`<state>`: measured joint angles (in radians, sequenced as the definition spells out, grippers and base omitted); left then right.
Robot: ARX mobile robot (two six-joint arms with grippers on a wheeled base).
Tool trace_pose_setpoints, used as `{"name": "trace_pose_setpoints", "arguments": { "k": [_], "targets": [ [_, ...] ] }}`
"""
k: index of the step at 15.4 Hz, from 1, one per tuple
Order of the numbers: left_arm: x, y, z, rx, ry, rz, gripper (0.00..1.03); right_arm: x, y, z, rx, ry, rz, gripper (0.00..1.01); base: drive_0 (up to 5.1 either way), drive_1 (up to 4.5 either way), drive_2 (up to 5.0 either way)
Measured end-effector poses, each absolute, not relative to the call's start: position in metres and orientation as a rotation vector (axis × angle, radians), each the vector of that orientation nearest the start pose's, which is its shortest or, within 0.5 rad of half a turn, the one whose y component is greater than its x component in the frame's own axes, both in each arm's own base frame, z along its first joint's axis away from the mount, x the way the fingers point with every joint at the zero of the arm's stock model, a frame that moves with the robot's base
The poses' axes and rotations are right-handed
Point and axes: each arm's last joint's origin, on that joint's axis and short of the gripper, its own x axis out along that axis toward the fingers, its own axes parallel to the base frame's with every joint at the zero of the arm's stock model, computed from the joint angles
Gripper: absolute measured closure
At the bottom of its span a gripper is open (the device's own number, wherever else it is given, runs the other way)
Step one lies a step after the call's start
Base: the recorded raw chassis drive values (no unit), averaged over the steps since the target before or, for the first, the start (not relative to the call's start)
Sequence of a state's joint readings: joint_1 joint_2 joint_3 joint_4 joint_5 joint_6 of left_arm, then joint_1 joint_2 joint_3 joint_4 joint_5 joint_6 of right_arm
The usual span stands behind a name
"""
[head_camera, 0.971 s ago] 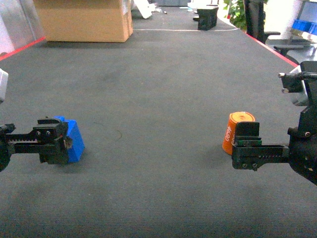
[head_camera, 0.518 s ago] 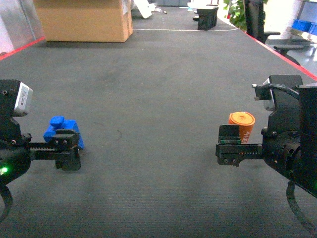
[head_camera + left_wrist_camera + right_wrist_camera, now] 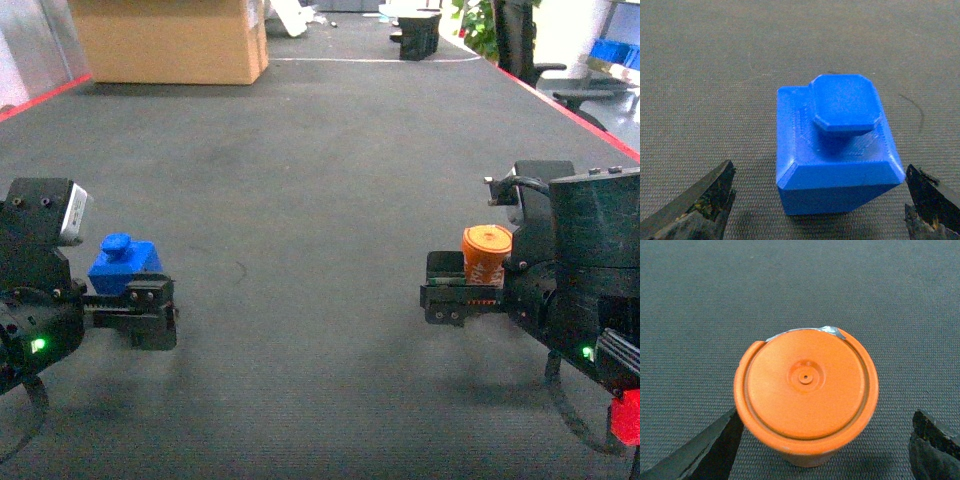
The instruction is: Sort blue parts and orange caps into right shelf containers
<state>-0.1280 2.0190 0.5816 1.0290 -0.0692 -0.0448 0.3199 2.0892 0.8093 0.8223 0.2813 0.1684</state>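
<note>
One of the blue parts (image 3: 125,262), a blue block with a knob on top, stands upright on the dark mat at the left. My left gripper (image 3: 150,310) is open just in front of it. In the left wrist view the blue part (image 3: 837,145) sits between the spread fingertips (image 3: 705,200), with the right tip close to its corner. One of the orange caps (image 3: 487,255) stands upright at the right, and my right gripper (image 3: 450,295) is open beside it. In the right wrist view the orange cap (image 3: 807,390) lies between the fingertips (image 3: 932,437), close against the left one. The right shelf and containers are partly in view.
A large cardboard box (image 3: 170,40) stands at the far left back. A black object (image 3: 418,35) sits at the far middle. Red lines edge the mat on the left (image 3: 45,98) and right (image 3: 570,105). A chair base (image 3: 585,95) is beyond the right line.
Both arms have swung further into view and both grippers have shifted toward the middle. The blue part and the orange cap still stand as they did.
</note>
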Motion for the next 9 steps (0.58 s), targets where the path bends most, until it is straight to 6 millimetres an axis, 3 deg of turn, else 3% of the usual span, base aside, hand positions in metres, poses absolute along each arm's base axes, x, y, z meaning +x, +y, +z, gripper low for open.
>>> {"name": "trace_pose_setpoints", "arguments": {
  "k": [9],
  "targets": [
    [0.324, -0.036, 0.059, 0.003, 0.41, -0.038, 0.05, 0.361, 0.11, 0.066, 0.034, 0.455, -0.034, 0.03, 0.0, 0.0, 0.0]
  ]
}}
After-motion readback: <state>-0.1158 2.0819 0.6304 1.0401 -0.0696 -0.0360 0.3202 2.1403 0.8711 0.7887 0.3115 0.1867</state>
